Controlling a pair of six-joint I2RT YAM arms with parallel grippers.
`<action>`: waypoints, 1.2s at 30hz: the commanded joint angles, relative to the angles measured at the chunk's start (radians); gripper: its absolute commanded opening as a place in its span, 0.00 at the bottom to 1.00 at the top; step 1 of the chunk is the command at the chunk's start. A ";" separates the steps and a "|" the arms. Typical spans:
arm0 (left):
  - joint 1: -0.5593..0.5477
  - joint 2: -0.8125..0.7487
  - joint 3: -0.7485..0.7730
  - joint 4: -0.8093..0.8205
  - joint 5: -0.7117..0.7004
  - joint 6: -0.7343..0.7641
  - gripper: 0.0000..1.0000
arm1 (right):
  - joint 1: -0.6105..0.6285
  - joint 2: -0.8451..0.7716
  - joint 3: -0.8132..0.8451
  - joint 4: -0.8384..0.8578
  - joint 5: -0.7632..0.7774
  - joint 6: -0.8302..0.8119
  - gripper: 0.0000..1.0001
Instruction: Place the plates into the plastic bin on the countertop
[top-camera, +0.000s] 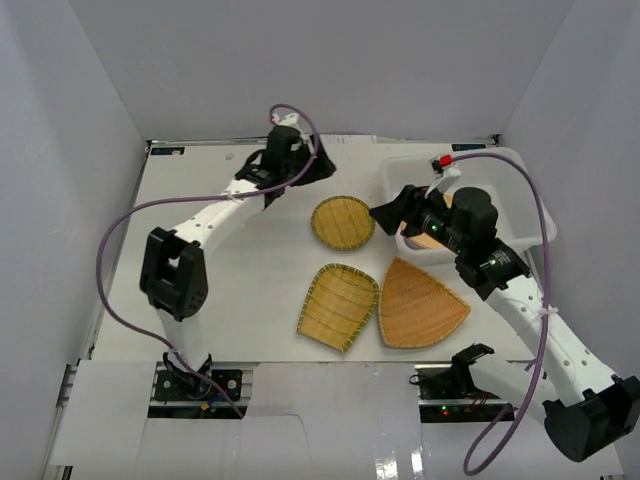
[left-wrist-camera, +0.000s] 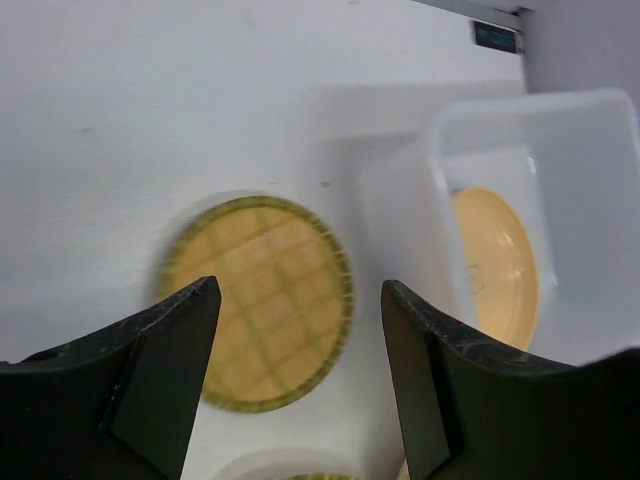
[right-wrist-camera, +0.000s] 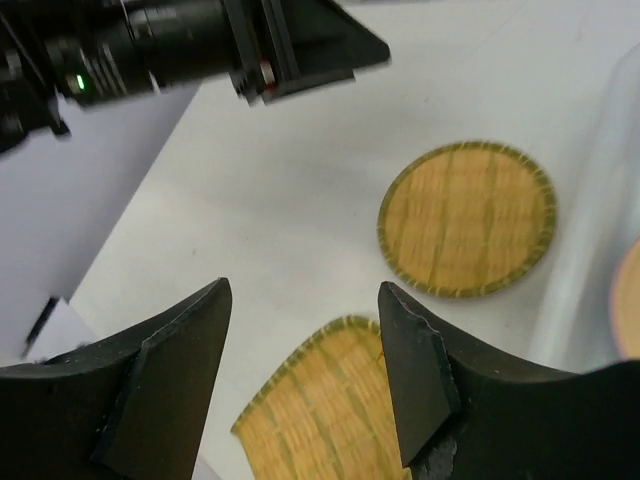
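While the round bamboo tray (top-camera: 343, 222) lies just beside the plastic bin (top-camera: 505, 180), we'd say our right gripper (top-camera: 383, 212) sits nearer than the left gripper (left-wrist-camera: 300, 288); both are spread apart, empty.

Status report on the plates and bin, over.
Left gripper, right gripper: jaws open, empty. Orange-yellow plate in plastic bin. Round bamboo tray, scoop-shaped tray, fan-shaped tray on countertop. No obstruction seen.

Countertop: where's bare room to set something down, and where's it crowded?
Bare: the stretch between the left arm and the scoop-shaped tray, and the back strip between the left claw and the plastic bin. Crowded: the round tray, scoop-shaped tray and fan-shaped tray cluster beside the bin, near the right arm.
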 joint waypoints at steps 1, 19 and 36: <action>0.109 -0.147 -0.268 0.079 0.093 -0.037 0.76 | 0.149 -0.064 -0.070 0.000 0.110 -0.049 0.67; 0.221 0.057 -0.523 0.413 0.399 -0.187 0.75 | 0.729 -0.299 -0.590 -0.054 0.510 0.495 0.70; 0.220 0.187 -0.497 0.499 0.453 -0.270 0.54 | 0.838 -0.204 -0.739 0.110 0.630 0.812 0.75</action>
